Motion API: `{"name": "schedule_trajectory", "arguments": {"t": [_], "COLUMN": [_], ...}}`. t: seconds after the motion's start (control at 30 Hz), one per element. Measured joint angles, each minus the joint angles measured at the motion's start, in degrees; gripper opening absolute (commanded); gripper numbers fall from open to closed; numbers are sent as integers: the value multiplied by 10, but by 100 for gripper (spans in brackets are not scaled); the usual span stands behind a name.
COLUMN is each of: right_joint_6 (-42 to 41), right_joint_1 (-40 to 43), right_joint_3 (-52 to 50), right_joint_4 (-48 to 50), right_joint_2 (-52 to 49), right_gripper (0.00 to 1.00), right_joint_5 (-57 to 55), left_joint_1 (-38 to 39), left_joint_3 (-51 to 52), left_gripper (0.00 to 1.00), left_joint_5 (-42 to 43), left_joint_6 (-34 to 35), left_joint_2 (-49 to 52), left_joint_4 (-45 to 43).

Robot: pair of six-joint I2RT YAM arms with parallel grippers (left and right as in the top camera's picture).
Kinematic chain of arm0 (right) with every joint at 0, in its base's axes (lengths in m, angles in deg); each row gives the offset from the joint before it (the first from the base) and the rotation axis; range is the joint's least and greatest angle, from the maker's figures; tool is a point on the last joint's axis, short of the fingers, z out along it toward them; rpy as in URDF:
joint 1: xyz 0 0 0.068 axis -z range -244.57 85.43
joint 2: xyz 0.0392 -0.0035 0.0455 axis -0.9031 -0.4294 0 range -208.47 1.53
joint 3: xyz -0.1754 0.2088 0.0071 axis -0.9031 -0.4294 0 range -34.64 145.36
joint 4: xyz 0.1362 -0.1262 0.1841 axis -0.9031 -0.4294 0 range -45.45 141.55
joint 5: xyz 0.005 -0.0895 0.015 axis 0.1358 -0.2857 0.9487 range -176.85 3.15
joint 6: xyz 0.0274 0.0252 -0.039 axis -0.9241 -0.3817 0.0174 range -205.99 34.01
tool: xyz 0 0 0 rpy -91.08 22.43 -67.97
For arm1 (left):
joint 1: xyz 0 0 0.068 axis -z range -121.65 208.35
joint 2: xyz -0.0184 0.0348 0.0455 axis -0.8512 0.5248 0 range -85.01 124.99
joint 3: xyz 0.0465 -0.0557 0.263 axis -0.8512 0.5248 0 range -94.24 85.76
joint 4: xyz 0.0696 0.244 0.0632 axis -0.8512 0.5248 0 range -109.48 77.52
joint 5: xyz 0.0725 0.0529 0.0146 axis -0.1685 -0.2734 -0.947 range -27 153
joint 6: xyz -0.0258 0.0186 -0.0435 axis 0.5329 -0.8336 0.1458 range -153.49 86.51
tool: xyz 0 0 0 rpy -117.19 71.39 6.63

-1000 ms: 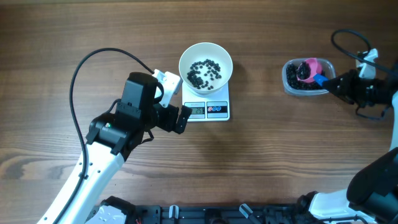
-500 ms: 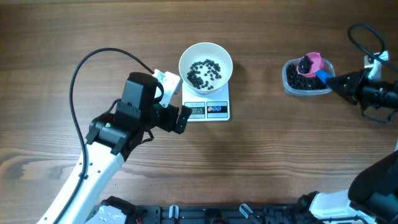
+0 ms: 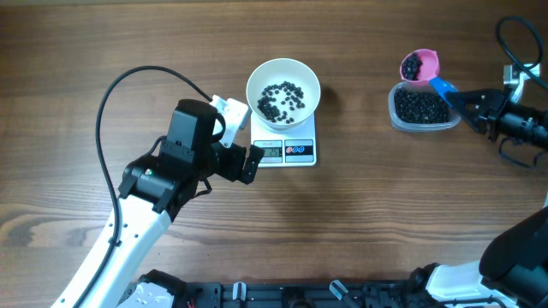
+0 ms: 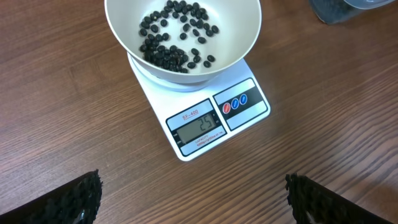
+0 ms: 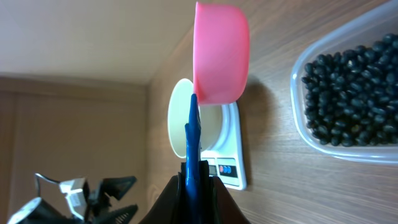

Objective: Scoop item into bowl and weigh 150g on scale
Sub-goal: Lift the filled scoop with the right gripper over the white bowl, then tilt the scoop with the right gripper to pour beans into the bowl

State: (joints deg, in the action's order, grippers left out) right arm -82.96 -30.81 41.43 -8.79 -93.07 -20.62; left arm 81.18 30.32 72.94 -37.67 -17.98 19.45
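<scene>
Wood-grain tabletop lies under everything. Tiny round black beans form a loose heap in the smooth white bowl. The bowl sits on the scale, straight ahead of the left gripper, whose fingers are spread wide and hold nothing. Its grey display reads 25; small red lettering above it looks like SF-400. More beans fill the pink scoop, out past the right gripper. This gripper pinches the blue handle, holding the scoop raised beside the clear tub of beans.
</scene>
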Motion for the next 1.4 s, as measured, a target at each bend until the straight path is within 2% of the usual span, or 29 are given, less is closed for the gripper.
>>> {"name": "schedule_trajectory", "arguments": {"t": [0.23, 0.77, 1.03, 1.4], "right_joint_6": [-29, -144, -144, -39], "right_joint_1": [-30, -244, -341, -447], "right_joint_3": [0, 0, 0, 0], "right_joint_4": [33, 211, 221, 240], "right_joint_2": [0, 0, 0, 0], "right_gripper": [4, 4, 4, 4], "right_joint_5": [24, 34, -96, -267], "left_joint_1": [0, 0, 0, 0], "left_joint_3": [0, 0, 0, 0], "left_gripper": [100, 100, 100, 100], "left_joint_5": [0, 0, 0, 0], "left_joint_6": [0, 0, 0, 0], "left_joint_2": [0, 0, 0, 0], "left_joint_4": [0, 0, 0, 0]}}
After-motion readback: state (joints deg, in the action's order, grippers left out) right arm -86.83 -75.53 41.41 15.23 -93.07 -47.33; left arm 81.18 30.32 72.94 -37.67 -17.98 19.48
